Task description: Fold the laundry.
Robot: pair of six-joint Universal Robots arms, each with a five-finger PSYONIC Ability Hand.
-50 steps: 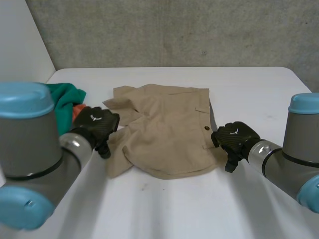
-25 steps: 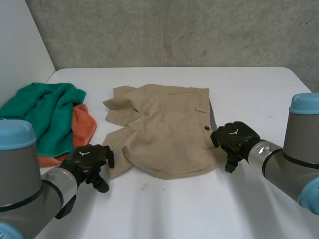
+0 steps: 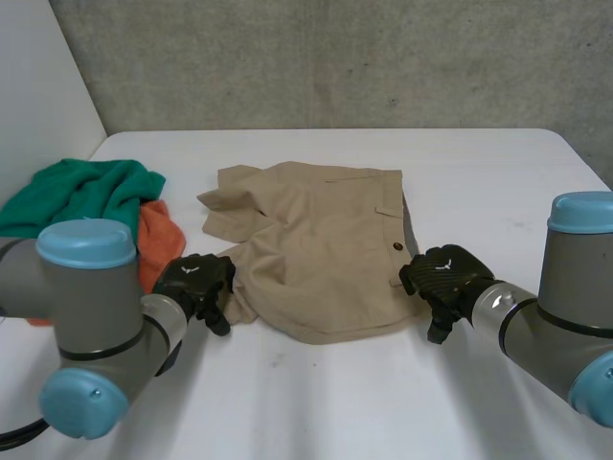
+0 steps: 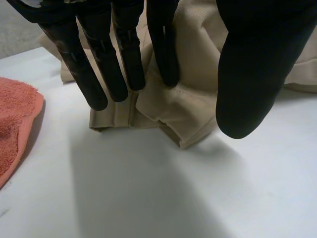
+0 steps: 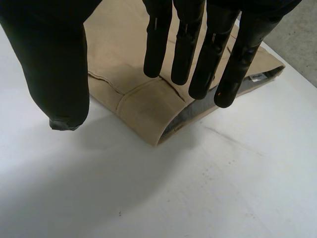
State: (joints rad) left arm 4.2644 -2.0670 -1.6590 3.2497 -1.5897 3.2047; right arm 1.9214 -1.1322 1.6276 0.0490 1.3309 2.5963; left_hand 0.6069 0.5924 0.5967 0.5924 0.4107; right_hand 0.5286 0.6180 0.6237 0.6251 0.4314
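White tabletop [image 3: 316, 402] in front of you, bare on the near side, and both hands are at the near edge of the job.

Your left hand [image 3: 196, 283] hangs with its fingers straight and the thumb spread wide, holding nothing. The near leg hem of the khaki shorts [image 3: 321, 254] lies right under its fingertips, the folded corner sitting between fingers and thumb.

Your right hand [image 3: 442, 273] is the same story: fingers straight, thumb well apart, nothing in its grip. The near waistband corner is just below its fingertips, with a bit of grey lining showing at the edge.

So here's the relation that counts: the shorts lie between the two hands, long axis running hand to hand. The legs point toward the left hand; the waist and its button [image 3: 397, 246] are on the right hand's side. Each hand is as near to its own corner as the other is, and the rest of the garment stretches away beyond the fingertips of both.

I'd judge the coming move a pinch at both corners, then a carry. The cloth is rumpled on the leg side, so watch for a fold catching.

Outward of the left hand, just beside the hem but not touching it, lies an orange cloth [image 3: 158, 240]. A green towel [image 3: 91, 196] is heaped on it farther off. Neither blocks the corners. Grey wall [image 3: 335, 57] beyond.
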